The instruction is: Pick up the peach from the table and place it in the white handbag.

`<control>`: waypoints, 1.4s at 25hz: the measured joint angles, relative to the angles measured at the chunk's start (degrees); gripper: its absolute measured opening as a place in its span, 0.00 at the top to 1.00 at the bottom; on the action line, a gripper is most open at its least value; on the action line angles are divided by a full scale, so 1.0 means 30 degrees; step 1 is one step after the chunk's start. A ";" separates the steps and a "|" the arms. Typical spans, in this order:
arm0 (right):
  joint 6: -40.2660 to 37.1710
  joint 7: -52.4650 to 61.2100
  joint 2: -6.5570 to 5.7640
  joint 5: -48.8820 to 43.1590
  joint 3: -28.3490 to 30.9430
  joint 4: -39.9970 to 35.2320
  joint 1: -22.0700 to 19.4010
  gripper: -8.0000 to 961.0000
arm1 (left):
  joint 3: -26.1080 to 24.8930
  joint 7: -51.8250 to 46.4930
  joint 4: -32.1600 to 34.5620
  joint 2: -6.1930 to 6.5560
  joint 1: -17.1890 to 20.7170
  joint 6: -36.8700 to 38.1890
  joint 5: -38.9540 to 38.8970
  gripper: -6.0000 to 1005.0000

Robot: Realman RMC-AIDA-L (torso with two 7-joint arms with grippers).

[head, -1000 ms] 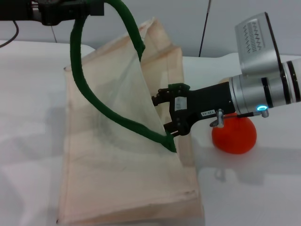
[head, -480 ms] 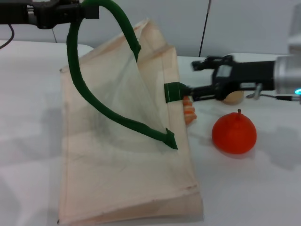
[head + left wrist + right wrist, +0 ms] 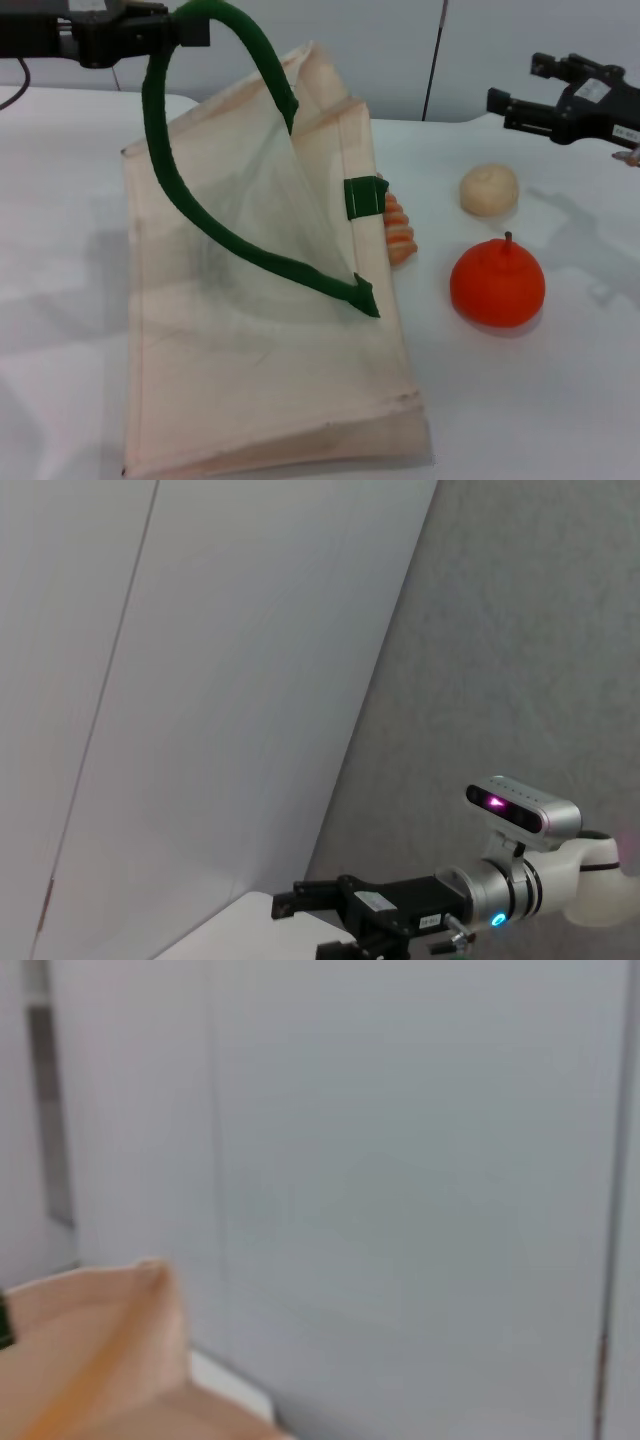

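The left gripper [image 3: 185, 25], at ten o'clock in the head view, pinches the green handle [image 3: 165, 150] of the bag [image 3: 250, 400], holding its mouth up. The peach cannot be seen, perhaps hidden inside; something orange [image 3: 398, 232] is half hidden behind the bag's edge. At two o'clock the right gripper [image 3: 515, 90] hangs spread and empty, above the bun [image 3: 489, 189] and orange [image 3: 497, 281].

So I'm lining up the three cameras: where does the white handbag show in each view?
Head view: the white handbag fills the left and centre, its green handle held up by the left tool.
Left wrist view: not in it.
Right wrist view: only its cream top, at the lower left.
Shared landmark: the bag's cream top edge.
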 joint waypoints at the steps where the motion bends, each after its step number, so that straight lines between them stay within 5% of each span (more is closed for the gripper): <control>1: -0.0219 -0.0115 0.0001 0.0196 0.0000 0.0106 -0.0079 0.07 | -0.0008 0.0003 -0.0020 0.0000 -0.0001 -0.0010 -0.0004 0.85; 9: -0.1044 -0.0227 -0.0017 0.0623 0.0110 0.0423 -0.0171 0.07 | -0.0060 -0.0307 0.0018 -0.0118 -0.0065 -0.0504 -0.0642 0.85; 23: -0.1897 -0.0784 0.0028 0.0994 0.0329 0.1064 -0.0059 0.07 | -0.0063 0.1362 -0.0110 -0.0691 0.0368 -0.1930 -0.2692 0.44; 27: -0.2270 -0.2164 0.0047 0.2927 0.0369 0.1989 -0.0226 0.07 | -0.0062 0.3948 -0.0131 -0.1534 0.1086 -0.3016 -0.5110 0.35; 29: -0.2441 -0.2817 0.0050 0.3518 0.0376 0.2292 -0.0309 0.07 | -0.0063 0.7110 -0.0099 -0.2549 0.1762 -0.3962 -0.7051 0.30; 30: -0.2573 -0.2960 0.0050 0.3606 0.0379 0.2390 -0.0320 0.07 | -0.0063 0.7110 -0.0099 -0.2549 0.1762 -0.3962 -0.7051 0.28; 35: -0.3519 -0.3126 0.0083 0.3979 0.0494 0.2711 -0.0304 0.07 | -0.0133 1.1407 0.0209 -0.4627 0.3084 -0.5506 -1.1226 0.26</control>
